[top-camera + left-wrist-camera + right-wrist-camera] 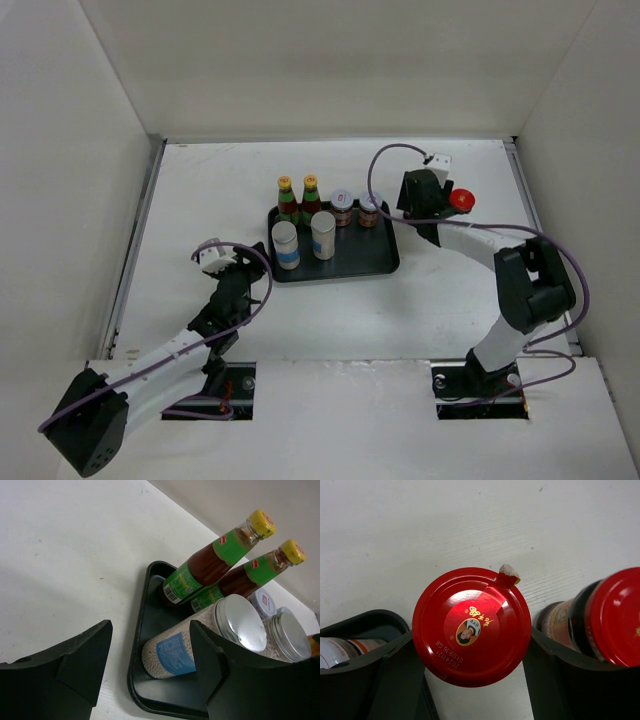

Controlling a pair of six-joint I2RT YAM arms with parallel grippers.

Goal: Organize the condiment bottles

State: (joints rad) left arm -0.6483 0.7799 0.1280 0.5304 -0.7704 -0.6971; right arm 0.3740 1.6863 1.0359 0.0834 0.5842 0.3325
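Red metal fills the gap at the right end effector [471, 645]: a jar with a round red lid [470, 620] stands on the white bench [470, 520] between the two black fingers [365, 680], one finger on each side of it. We cannot tell whether they press on the jar or stand just off it. Just outside the right-hand finger stands a second red-lidded jar [612, 615]. On the other side we see a corner of the black rectangular tray [365, 620].

The left end effector [150, 630] is parted and empty, low over the bench just beside the tray's left edge. Nearest it in the tray stand two grey-topped white cylinders [175, 652] [290, 635]. Behind them are two slim yellow-capped bottles with green labels [215, 555] [250, 575], and beside those two pale-lidded dark jars [342, 207] [369, 210].
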